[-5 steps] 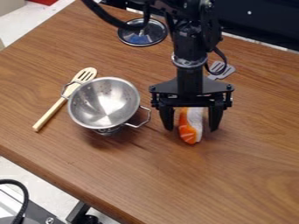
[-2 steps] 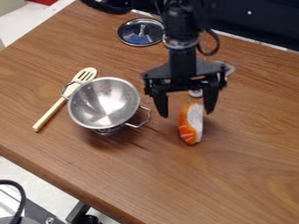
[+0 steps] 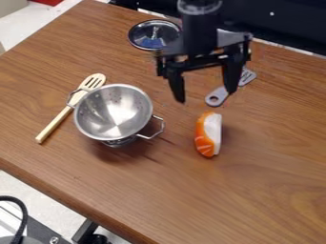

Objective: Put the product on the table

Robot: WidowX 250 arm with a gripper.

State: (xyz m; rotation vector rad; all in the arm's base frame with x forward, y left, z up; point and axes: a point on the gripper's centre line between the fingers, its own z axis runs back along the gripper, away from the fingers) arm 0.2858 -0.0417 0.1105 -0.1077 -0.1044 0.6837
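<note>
Up and away from the orange-and-white product (image 3: 208, 135) the gripper (image 3: 205, 96) has moved — a second ago its two fingers stood on either side of the piece, and now they hang above it, nearer the view's top edge. They are spread well apart, with nothing held between them. The product has kept its place: it lies lengthwise on the wooden table (image 3: 261, 190), to the right of the metal colander (image 3: 115, 112), apart from it and apart from the gripper.

With the arm drawn back, the grey slotted utensil (image 3: 217, 96) shows its round-holed handle end just above the product, where the arm and gripper hid it at first; part of it is still behind a finger. The gripper's body now overlaps the lower right edge of the lid (image 3: 153, 34). The colander has not shifted, nor has the pale slotted spoon (image 3: 56, 123) — it lies at the colander's left, partly under its handle.
</note>
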